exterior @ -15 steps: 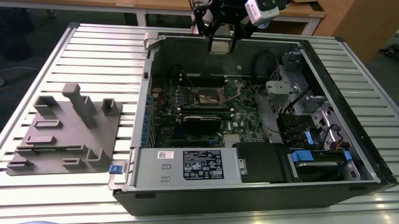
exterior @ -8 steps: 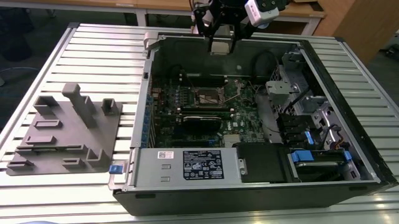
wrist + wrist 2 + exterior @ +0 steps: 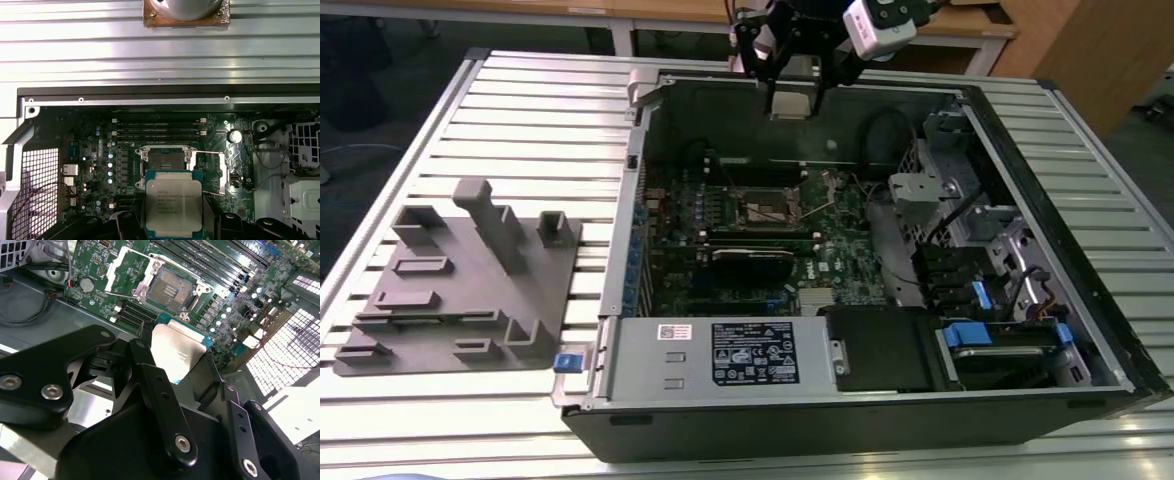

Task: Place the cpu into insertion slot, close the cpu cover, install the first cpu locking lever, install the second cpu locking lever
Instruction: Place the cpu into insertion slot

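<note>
One small flat square chip, the cpu (image 3: 173,200), sits pinched edge to edge in the gripper (image 3: 173,222). Its dull silver-grey lid has a thin green border, and the black metal fingers (image 3: 150,370) press against two opposite sides. In the exterior view the chip hangs in front of the far inner wall of the open computer case (image 3: 627,200), well apart from the board below. The insertion slot (image 3: 170,290) lies uncovered on the green circuit board (image 3: 847,250), a dark square bed of contacts inside a bright metal rim. The cpu cover (image 3: 113,274), a thin silvery frame with a window through it, stands tilted up at one side of the slot. Long dark memory slots (image 3: 157,127) run just beside the socket, and a round coin battery (image 3: 87,284) lies near it. A silver-grey box with a white label (image 3: 720,355) fills the near end of the case, beside blue plastic latches (image 3: 965,335) and loose black cables. The case rests on a ribbed metal table (image 3: 520,110). A grey fixture of upright blocks (image 3: 460,275) stands on the exterior view's left.
</note>
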`<action>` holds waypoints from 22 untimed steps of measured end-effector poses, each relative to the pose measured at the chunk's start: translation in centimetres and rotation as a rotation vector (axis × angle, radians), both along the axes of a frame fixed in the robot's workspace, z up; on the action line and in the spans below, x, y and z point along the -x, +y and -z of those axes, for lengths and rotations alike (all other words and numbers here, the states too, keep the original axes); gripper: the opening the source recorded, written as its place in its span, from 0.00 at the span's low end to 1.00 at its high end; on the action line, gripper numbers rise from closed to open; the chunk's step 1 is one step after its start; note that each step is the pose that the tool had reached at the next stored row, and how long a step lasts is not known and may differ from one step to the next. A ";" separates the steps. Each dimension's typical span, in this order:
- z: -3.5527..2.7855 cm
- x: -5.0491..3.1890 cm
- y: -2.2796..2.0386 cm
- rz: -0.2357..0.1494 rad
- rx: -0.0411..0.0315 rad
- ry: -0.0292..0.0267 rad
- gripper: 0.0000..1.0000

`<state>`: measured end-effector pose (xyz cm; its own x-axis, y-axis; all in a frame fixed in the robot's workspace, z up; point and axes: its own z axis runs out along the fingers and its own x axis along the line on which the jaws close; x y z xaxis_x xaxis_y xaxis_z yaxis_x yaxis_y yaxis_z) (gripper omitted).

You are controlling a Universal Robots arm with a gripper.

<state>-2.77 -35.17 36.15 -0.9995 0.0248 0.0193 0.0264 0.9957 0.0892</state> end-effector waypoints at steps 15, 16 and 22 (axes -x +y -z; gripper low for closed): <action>1.24 0.03 0.00 0.000 0.0034 -0.0012 0.54; 1.42 0.05 0.00 0.000 0.0034 -0.0018 0.54; 1.93 0.13 0.00 0.000 0.0038 -0.0039 0.54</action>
